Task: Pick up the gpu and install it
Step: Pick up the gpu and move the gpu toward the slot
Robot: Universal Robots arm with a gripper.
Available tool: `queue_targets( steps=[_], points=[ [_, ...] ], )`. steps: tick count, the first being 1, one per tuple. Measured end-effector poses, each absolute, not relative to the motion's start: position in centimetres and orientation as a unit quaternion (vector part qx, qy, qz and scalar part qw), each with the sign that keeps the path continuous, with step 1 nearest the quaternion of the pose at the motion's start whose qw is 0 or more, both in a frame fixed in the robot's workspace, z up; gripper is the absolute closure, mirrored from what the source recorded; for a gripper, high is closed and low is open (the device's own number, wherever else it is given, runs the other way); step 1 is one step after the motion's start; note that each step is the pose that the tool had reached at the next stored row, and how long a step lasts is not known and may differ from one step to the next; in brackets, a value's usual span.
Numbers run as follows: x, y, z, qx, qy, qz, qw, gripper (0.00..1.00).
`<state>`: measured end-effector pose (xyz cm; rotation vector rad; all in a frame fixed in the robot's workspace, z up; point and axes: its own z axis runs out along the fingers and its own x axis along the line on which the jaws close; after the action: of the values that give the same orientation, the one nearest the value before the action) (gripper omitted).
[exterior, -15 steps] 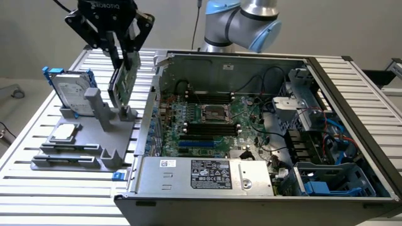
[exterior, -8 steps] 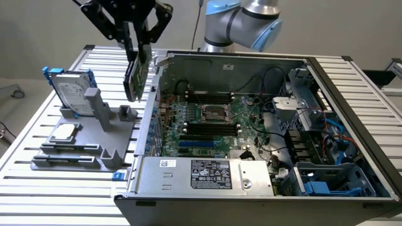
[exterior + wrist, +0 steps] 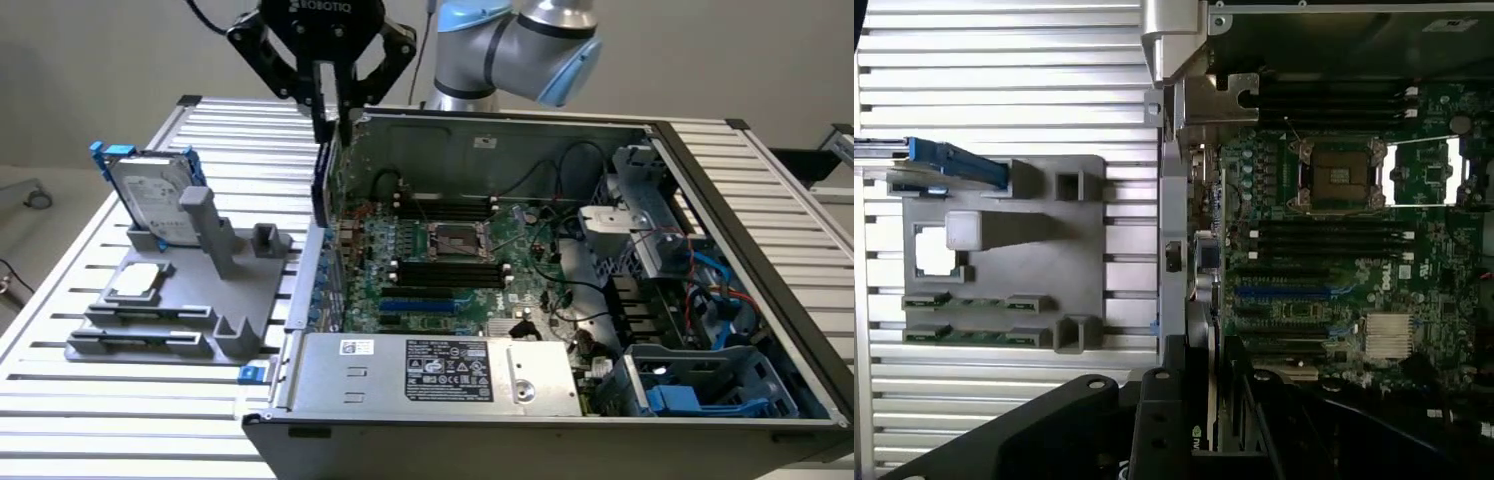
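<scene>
Gripper [image 3: 328, 122] hung above the open computer case [image 3: 747, 290], over the rim of the case wall that faces the gray holder. Jaws were pinching the gpu [image 3: 320, 185] by its upper end. The card hung upright and edge-on, roughly in line with that wall, and was not seated in any slot. From the wrist view the gpu [image 3: 1204, 420] showed as a thin dark strip with a pale edge, just inside the case wall and over the near margin of the motherboard [image 3: 441, 265]. Whether its lower end touched the wall or the board could not be told. Inside the case, the processor socket [image 3: 454, 240] sat near the middle of the board between black memory slots. A blue slot [image 3: 414, 303] lay below the socket, toward the labelled silver power supply [image 3: 441, 370] at the case's front edge. A blue drive cage [image 3: 707, 390] occupied the case corner farthest from the holder. Outside the case, beside the wall under the gripper, the gray holder [image 3: 227, 330] rested on the slatted table [image 3: 80, 420]. It carried a silver hard drive [image 3: 150, 195] with blue rails, standing upright at the end away from the power supply, and a small square silver chip [image 3: 138, 283] lying flat. The arm [image 3: 521, 45] reached in from behind the case.
</scene>
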<state>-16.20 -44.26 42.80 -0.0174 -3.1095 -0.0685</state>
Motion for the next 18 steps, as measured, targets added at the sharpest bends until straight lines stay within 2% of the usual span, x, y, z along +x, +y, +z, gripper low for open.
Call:
queue_targets(
  steps=[18],
  points=[
    [-8.0, -44.3, 39.5, -0.006, -1.0, -0.02, 0.016, 0.73]
  ],
)
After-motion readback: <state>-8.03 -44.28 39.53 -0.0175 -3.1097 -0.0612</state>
